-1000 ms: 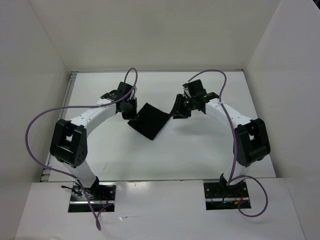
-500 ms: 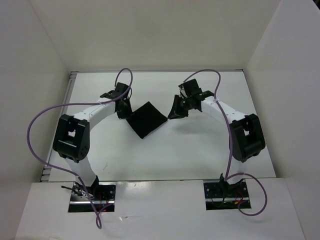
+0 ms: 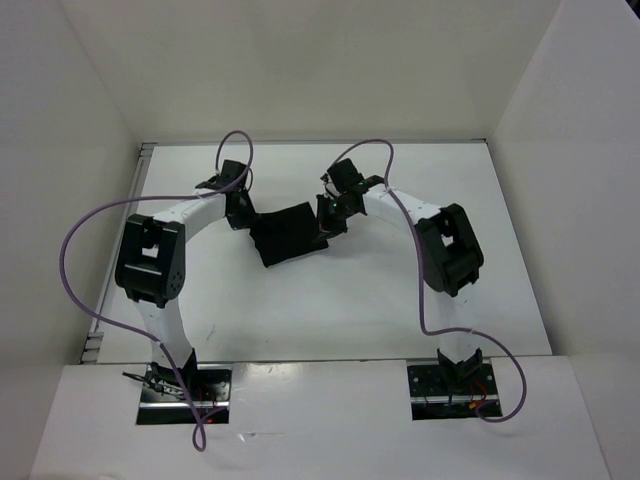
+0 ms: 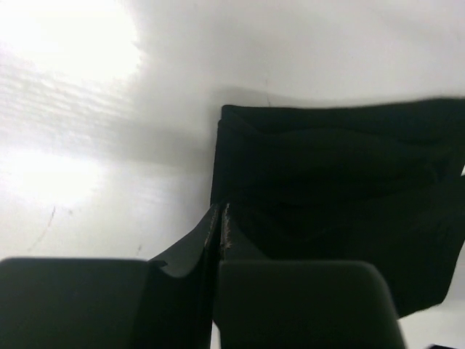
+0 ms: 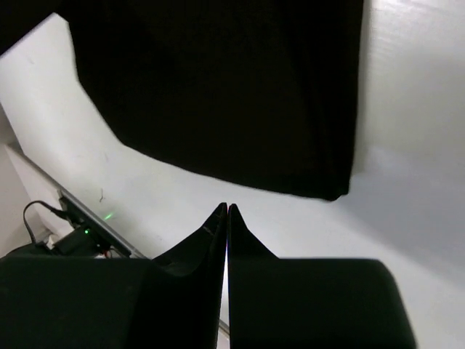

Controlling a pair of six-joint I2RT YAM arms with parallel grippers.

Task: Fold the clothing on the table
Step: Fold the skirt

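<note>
**Two clenched grippers, one small black bundle at mid-table**

Top view first. The clothing [image 3: 288, 236] is seen as a small dark four-sided bundle on the table [image 3: 400, 300], towards the far middle and set askew between the two arms. The left gripper [image 3: 243, 218] is set at its left corner. The right gripper [image 3: 326, 222] is found just at its right edge, and contact there cannot be settled from above.

Left wrist view now. The left gripper [image 4: 220, 214] is shown clamped together, and its tips are met by the near edge of the clothing [image 4: 334, 167]. A pinch on that edge is judged likely, though black on black leaves little to be told apart. Stacked hems are picked out along the cloth's far side, so more than one layer is lying there.

Right wrist view. The right gripper [image 5: 227, 211] is closed tight with nothing caught in it. A strip of white table [image 5: 407, 145] is seen between its tips and the cloth's lower edge. The clothing [image 5: 218, 87] is spread flat beyond, filling the upper part of the picture.

Progress, as judged: folding is well advanced, since the piece is already layered and small. What is left appears to be squaring the crooked outline, perhaps one more fold, and the left grip being let go.
</note>
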